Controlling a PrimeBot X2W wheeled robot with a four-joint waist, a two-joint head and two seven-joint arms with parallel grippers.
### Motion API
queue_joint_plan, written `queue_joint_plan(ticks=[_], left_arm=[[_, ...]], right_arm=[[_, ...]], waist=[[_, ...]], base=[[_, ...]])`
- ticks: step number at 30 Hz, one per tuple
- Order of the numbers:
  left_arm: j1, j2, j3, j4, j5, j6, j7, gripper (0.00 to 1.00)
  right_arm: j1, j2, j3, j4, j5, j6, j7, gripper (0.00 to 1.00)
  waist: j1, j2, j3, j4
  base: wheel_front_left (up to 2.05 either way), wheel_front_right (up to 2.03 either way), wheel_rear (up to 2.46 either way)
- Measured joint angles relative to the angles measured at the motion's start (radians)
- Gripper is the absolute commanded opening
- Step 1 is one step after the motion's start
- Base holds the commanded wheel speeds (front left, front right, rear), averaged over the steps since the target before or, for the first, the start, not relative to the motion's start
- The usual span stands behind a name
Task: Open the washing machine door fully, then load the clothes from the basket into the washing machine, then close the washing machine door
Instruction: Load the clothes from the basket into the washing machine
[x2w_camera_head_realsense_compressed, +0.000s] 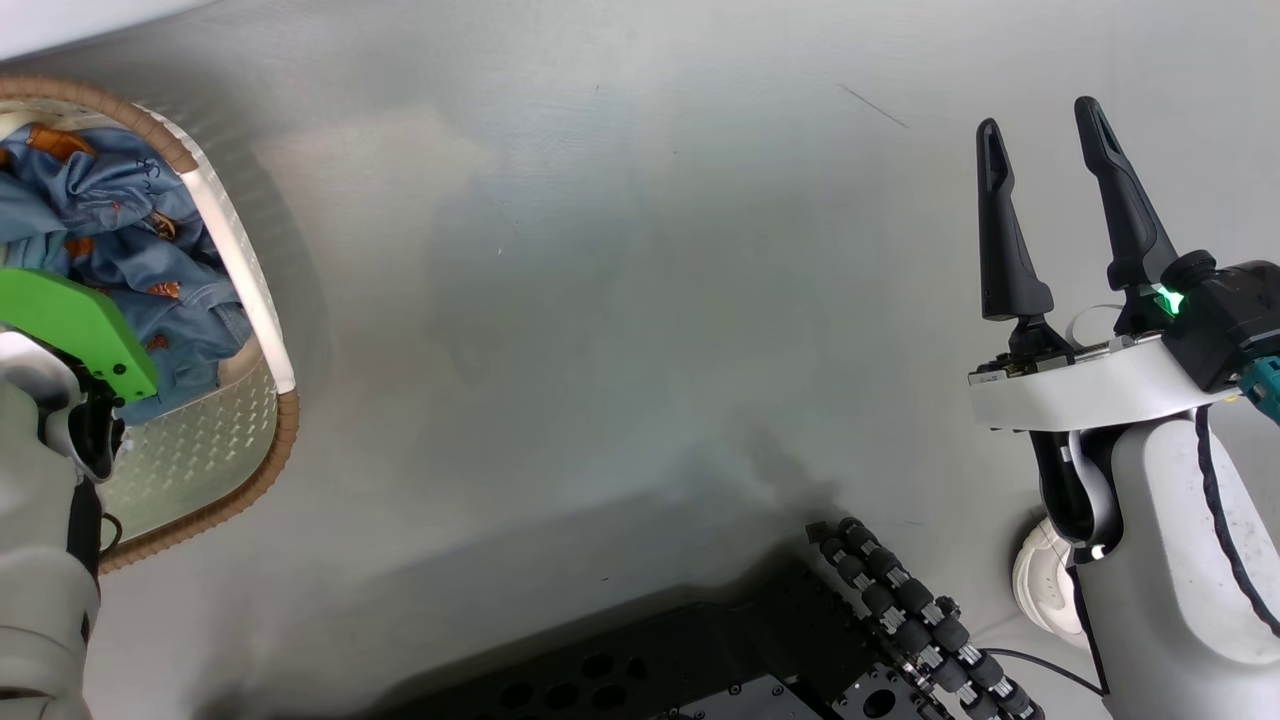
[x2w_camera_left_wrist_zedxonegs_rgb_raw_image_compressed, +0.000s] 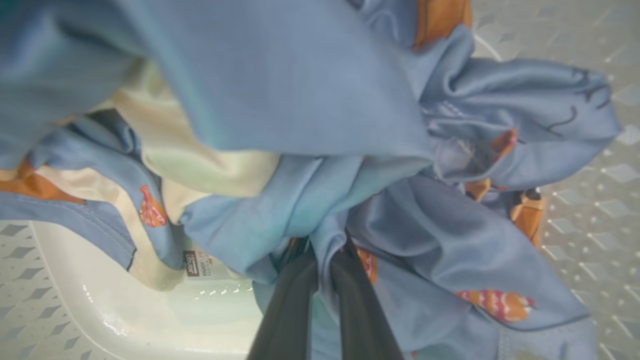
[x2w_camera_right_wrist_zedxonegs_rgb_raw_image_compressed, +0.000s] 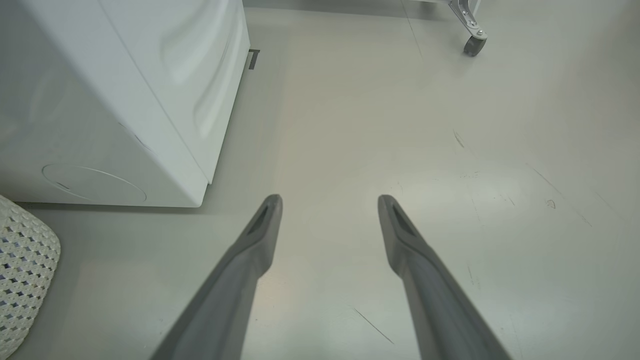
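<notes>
Now, inside the cream basket, the left gripper appears to pinch a fold of the clothes, its fingers drawn nearly together on blue fabric. Soft, light and limp, the garments will drape and trail; a bunched fold near the heap's middle looks the surest hold. The basket sits on the floor near the washing machine. The right gripper hangs spread and empty.

basket: far left, holding clothes | left arm: seemingly reaching into it | right pincer: spread, over floor
</notes>
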Motion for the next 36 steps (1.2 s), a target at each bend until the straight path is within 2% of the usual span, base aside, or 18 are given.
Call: queue_joint_plan(ticks=[6, 16, 25, 36], left_arm=[[-0.001, -0.019, 0.044, 0.002, -0.043, 0.0, -0.037, 0.0], [0.032, -0.061, 0.053, 0.016, -0.057, -0.015, -0.123, 0.0], [0.101, -0.107, 0.053, 0.014, -0.065, -0.041, -0.216, 0.0], [0.173, -0.162, 0.045, -0.007, -0.072, -0.059, -0.25, 0.0]], right_arm=[[-0.001, 0.003, -0.018, -0.001, 0.002, 0.0, 0.0, 1.0], [-0.014, 0.013, -0.028, 0.009, 0.002, 0.0, 0.0, 1.0], [-0.017, 0.012, -0.042, 0.036, 0.001, 0.0, 0.0, 1.0], [0.007, -0.012, -0.065, 0.059, -0.001, 0.0, 0.0, 1.0]], waist=[[0.0, 0.0, -0.003, 0.009], [0.0001, 0.0, -0.043, 0.041], [0.0001, 0.0, -0.12, 0.068], [0.0001, 0.0, -0.237, 0.107]], base=[[0.0, 0.0, 0.0], [0.0, 0.0, 0.0], [0.0, 0.0, 0.0], [0.0, 0.0, 0.0]])
